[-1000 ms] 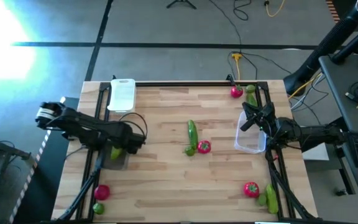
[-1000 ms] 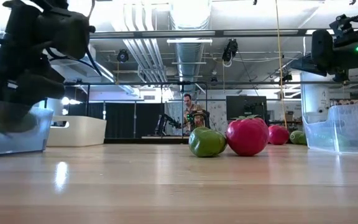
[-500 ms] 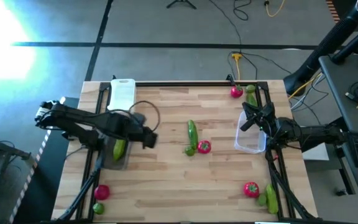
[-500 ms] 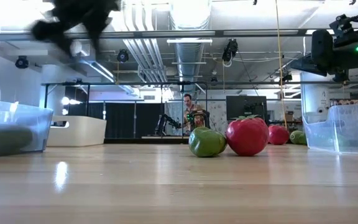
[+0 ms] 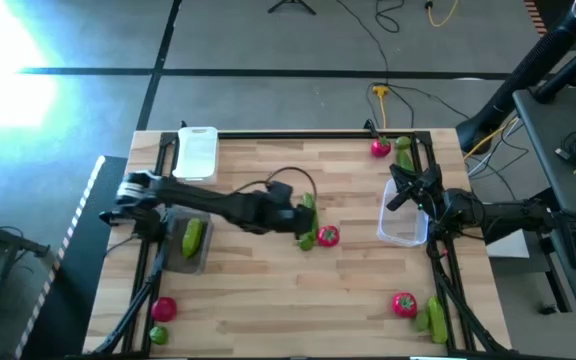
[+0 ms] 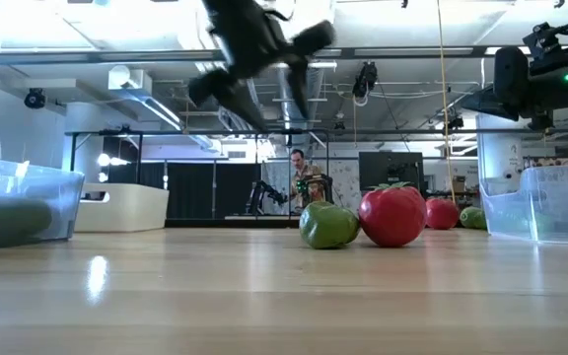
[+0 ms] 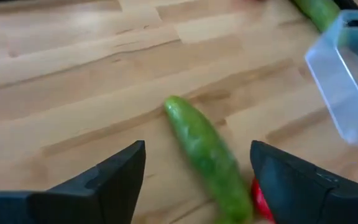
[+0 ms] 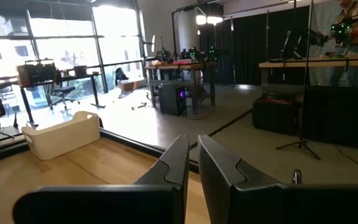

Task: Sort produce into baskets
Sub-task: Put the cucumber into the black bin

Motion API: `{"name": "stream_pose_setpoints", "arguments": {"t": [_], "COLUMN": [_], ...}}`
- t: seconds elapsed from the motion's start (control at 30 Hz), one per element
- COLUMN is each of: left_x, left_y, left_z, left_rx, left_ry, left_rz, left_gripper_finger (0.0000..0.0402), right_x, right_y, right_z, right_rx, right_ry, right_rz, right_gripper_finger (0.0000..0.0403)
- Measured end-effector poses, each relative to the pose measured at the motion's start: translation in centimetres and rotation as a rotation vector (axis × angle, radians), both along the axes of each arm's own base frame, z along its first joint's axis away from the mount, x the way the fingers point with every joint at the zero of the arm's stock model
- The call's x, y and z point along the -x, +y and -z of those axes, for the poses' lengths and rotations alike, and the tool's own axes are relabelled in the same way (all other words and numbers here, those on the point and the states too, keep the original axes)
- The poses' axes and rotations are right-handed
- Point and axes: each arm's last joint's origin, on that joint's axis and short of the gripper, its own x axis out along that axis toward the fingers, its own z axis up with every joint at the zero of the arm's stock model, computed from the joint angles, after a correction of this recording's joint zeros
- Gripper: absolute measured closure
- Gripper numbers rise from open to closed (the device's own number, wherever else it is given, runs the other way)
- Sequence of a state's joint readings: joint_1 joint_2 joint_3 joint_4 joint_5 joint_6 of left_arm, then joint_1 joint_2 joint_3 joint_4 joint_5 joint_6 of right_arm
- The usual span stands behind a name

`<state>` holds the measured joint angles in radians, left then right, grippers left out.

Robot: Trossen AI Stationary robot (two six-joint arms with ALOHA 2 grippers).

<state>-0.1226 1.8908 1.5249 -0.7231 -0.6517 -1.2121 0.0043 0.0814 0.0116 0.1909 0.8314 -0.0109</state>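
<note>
My left gripper is open and empty, above the table's middle. In the left wrist view its fingers stand on either side of a long green cucumber that lies flat on the wood. A lime and a red tomato lie just near of it. Another cucumber lies in the clear tub at the left. My right gripper is shut and empty over the far end of the right clear tub.
A white tray stands at the far left. A tomato and green produce lie at the far right, a tomato and cucumbers at the near right, and a tomato and lime at the near left.
My left gripper has risen out of the left clear tub, where a cucumber now lies, and has swung toward the table's right edge until it is over the middle cucumber.
</note>
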Motion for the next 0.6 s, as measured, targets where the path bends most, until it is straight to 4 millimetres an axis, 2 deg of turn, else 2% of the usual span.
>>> {"name": "stream_pose_setpoints", "arguments": {"t": [0.13, 0.33, 0.47, 0.6], "left_x": [-2.9, -6.0, -7.7, -8.3], "left_y": [1.4, 3.7, 3.4, 2.8], "left_z": [1.6, 5.0, 7.4, 9.2], "left_rx": [0.004, 0.052, 0.098, 0.123], "left_ry": [-0.025, -0.025, 0.012, 0.094], "left_rz": [-0.097, -0.235, -0.260, -0.316], "left_gripper_finger": [0.0108, 0.0098, 0.0097, 0.0097], "right_x": [0.0, 0.0, 0.0, 0.0], "right_y": [0.0, 0.0, 0.0, 0.0], "right_z": [0.0, 0.0, 0.0, 0.0], "right_rx": [0.000, 0.000, 0.000, 0.000], "right_ry": [0.000, 0.000, 0.000, 0.000], "right_rz": [0.000, 0.000, 0.000, 0.000], "right_gripper_finger": [0.0374, 0.0374, 0.0374, 0.0374]}}
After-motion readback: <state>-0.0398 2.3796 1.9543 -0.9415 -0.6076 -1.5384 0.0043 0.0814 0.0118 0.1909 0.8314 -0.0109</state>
